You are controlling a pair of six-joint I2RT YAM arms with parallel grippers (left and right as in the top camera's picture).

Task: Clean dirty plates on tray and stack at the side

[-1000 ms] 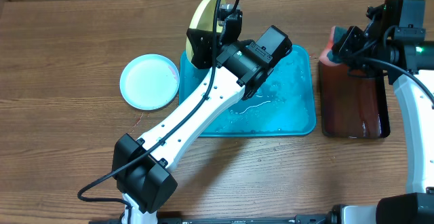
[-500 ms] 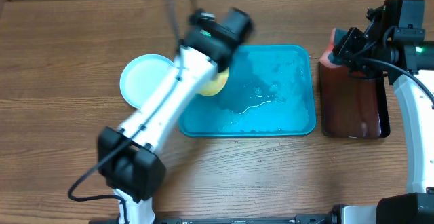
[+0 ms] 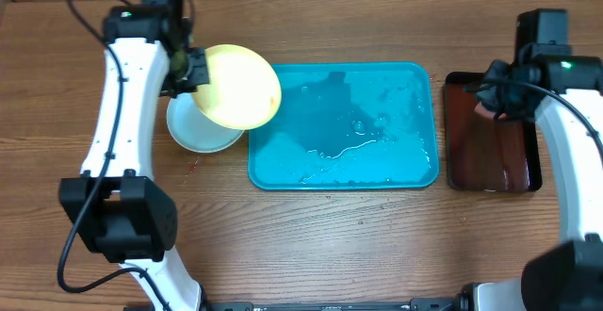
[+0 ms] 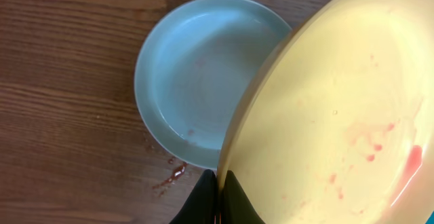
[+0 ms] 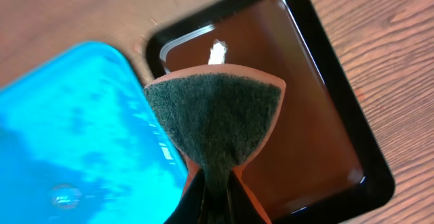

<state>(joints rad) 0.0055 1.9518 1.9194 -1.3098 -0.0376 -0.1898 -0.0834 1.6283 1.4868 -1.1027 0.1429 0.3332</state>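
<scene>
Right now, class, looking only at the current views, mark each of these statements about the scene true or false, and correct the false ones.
1. The left gripper grips the yellow plate by its rim. True.
2. The yellow plate is spotless. False: the left wrist view shows red smears on it.
3. The light blue plate lies in the turquoise tray. False: it lies on the table beside the tray, partly under the held yellow plate.
4. The right gripper is shut on a sponge over the dark tray. True.
</scene>
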